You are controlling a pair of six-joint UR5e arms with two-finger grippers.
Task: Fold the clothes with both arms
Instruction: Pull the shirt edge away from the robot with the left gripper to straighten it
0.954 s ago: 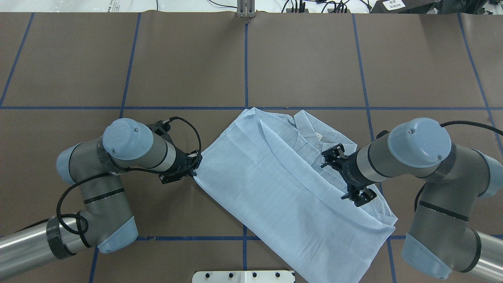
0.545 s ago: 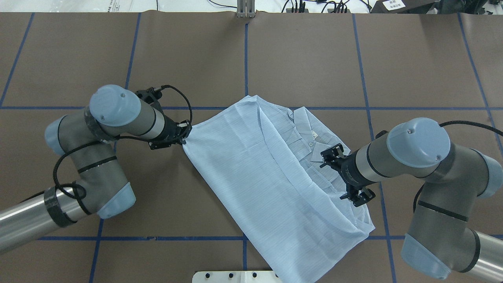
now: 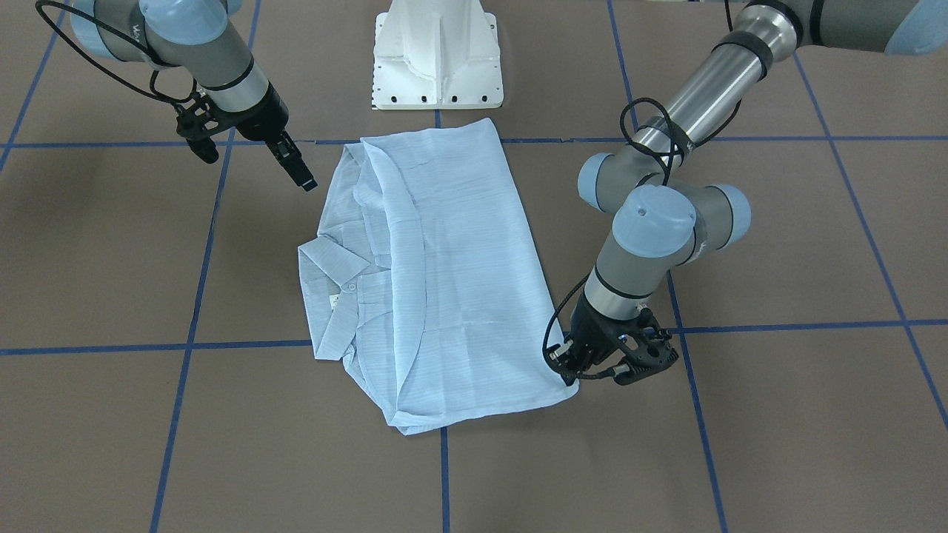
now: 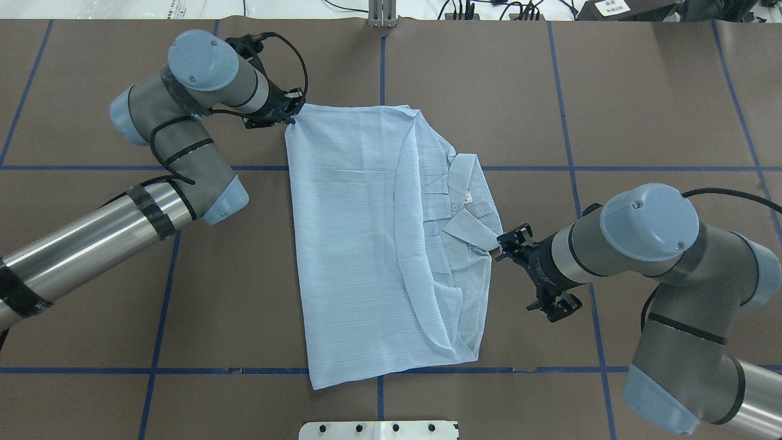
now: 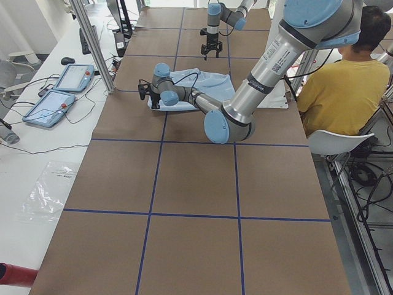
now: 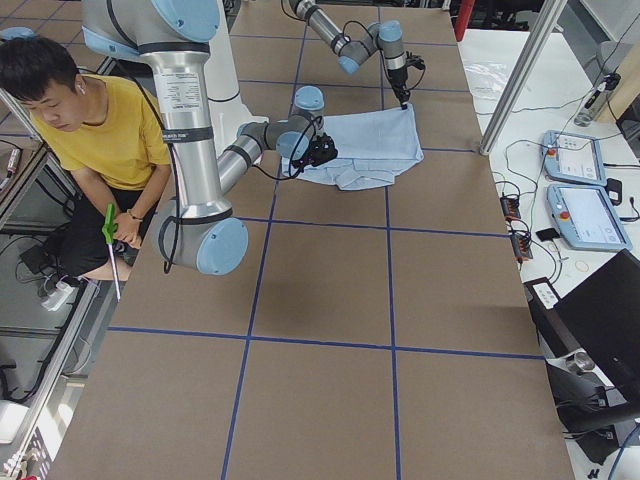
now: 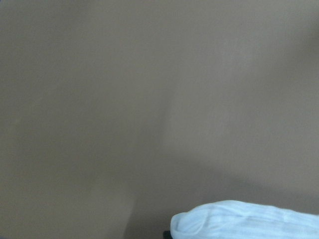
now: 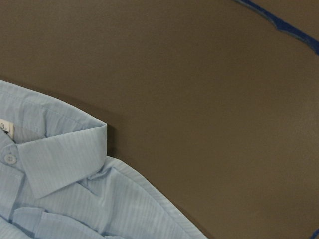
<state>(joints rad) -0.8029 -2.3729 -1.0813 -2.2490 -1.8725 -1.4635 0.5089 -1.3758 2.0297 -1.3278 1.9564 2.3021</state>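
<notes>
The pale-blue striped shirt [image 4: 354,244] lies partly folded on the brown table, its length running front to back, collar [image 4: 473,201] and white label on its right side. My left gripper [image 4: 292,117] is shut on the shirt's far left corner; in the front view it [image 3: 566,374] sits low at that corner. The left wrist view shows a bunched bit of the shirt [image 7: 249,221]. My right gripper [image 4: 504,245] is open and empty, beside the collar tip and off the cloth; it [image 3: 302,178] hovers above the table. The right wrist view shows the collar [image 8: 65,159].
The white pedestal [image 3: 437,59] stands at the table's near edge by the shirt's hem. Blue tape lines [image 4: 568,122] cross the brown cover. A person in yellow [image 6: 100,120] sits beside the robot. Two tablets [image 6: 585,185] lie on the side bench.
My left gripper has pulled the shirt's corner far away from the robot, swinging the shirt round until it lies straight. The shirt has slid left from under my right gripper, which has stayed put.
</notes>
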